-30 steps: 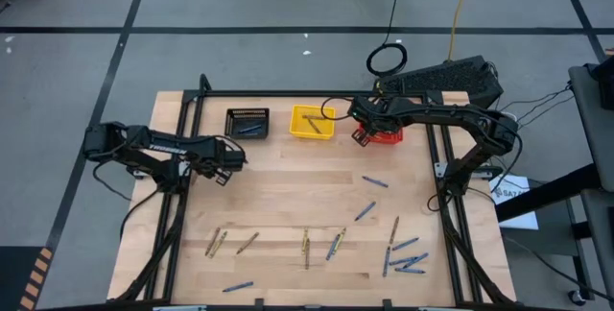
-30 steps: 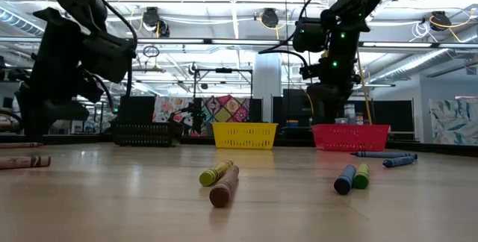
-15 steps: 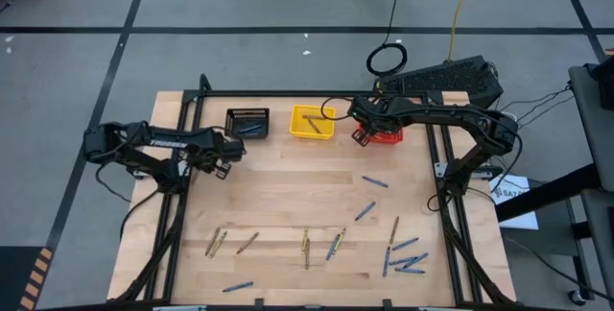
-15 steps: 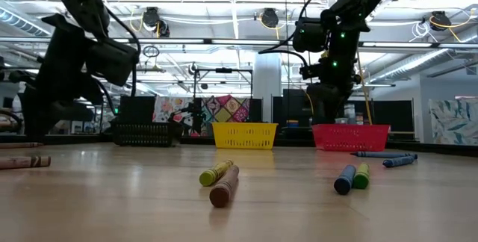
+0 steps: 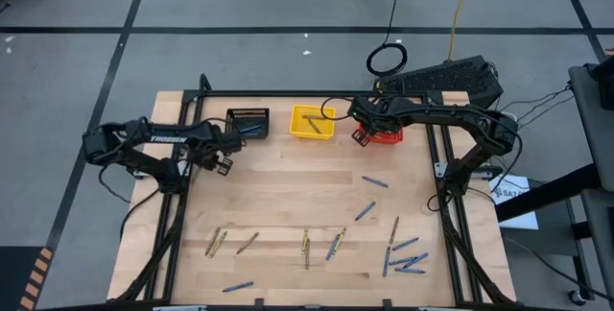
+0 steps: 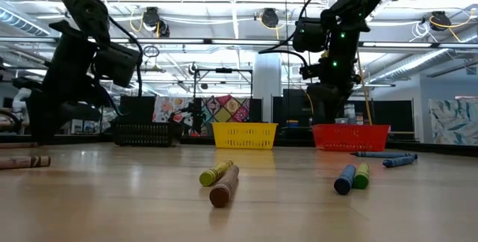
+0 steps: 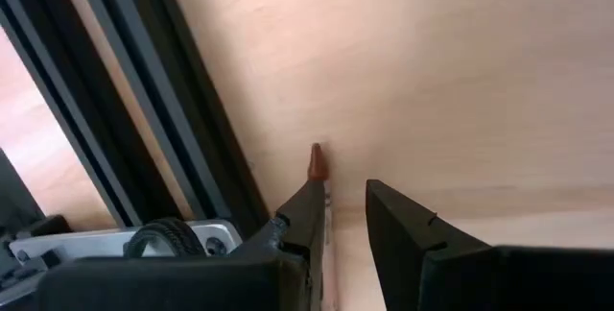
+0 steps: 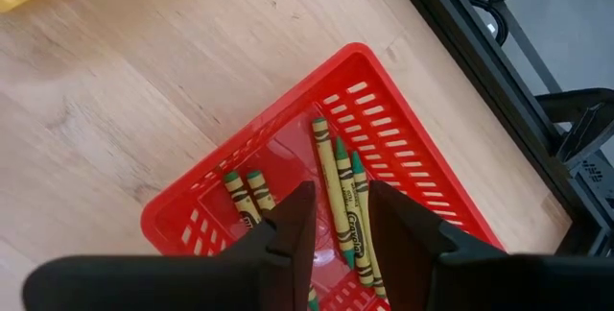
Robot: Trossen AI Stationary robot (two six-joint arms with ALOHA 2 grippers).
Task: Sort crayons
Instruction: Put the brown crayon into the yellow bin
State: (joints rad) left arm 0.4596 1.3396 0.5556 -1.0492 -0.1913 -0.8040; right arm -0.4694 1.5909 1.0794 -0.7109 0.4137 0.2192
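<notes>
Seemingly, left hand [image 7: 345, 205] hovers over waxy brown-tipped crayon [image 7: 317, 162] w/ slim fingers.

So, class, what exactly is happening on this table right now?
Two robot arms are sorting crayons into three small baskets at the table's far edge. The left tool is near the black basket, open above a brown crayon. The right tool hangs open over the red basket, which holds several olive-yellow crayons. The yellow basket sits between them. Many loose crayons lie scattered on the near half of the table.
</notes>
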